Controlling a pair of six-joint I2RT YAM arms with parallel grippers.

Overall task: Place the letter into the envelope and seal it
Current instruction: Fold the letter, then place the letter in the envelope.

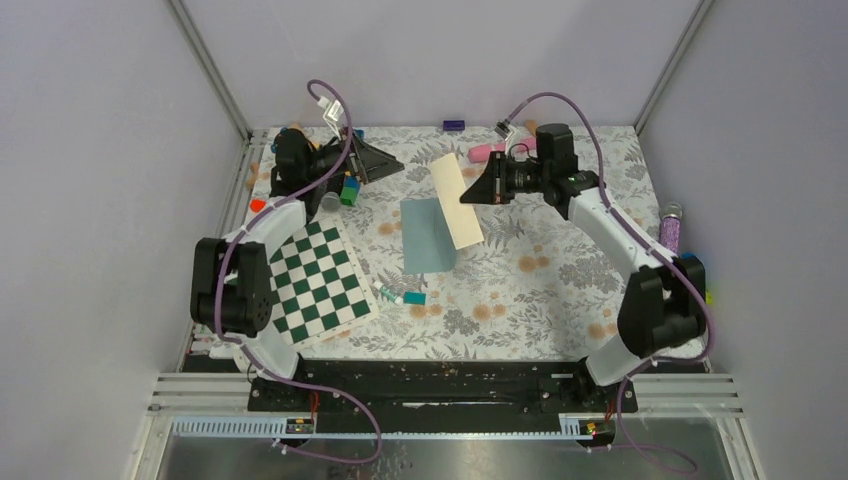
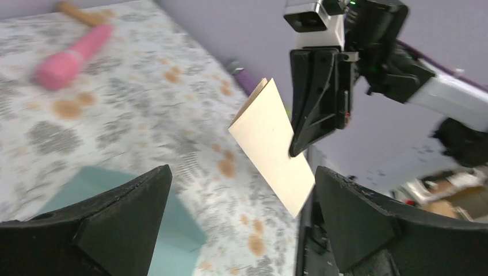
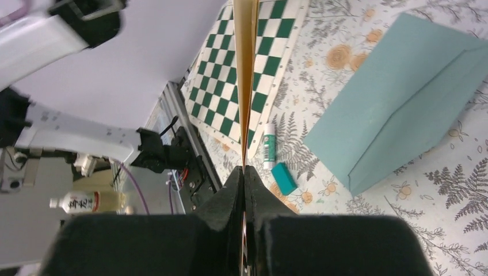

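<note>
The cream-tan letter [image 1: 456, 200] hangs folded above the table, with my right gripper [image 1: 472, 193] shut on its right edge. The right wrist view shows the letter [image 3: 247, 69] edge-on, running up from the closed fingertips [image 3: 243, 172]. The teal envelope [image 1: 428, 236] lies flat on the floral cloth just under and left of the letter, and also shows in the right wrist view [image 3: 397, 103]. My left gripper [image 1: 392, 162] stands open to the left of the letter, apart from it. In the left wrist view the letter [image 2: 270, 144] floats beyond its wide-spread fingers [image 2: 241, 172].
A green-white checkerboard [image 1: 315, 280] lies at the left. A glue stick [image 1: 388, 293] and a small teal block [image 1: 414, 298] sit near the envelope's near end. Coloured blocks [image 1: 349, 190], a pink tool [image 1: 487, 151] and a purple bottle [image 1: 670, 228] ring the table's edges.
</note>
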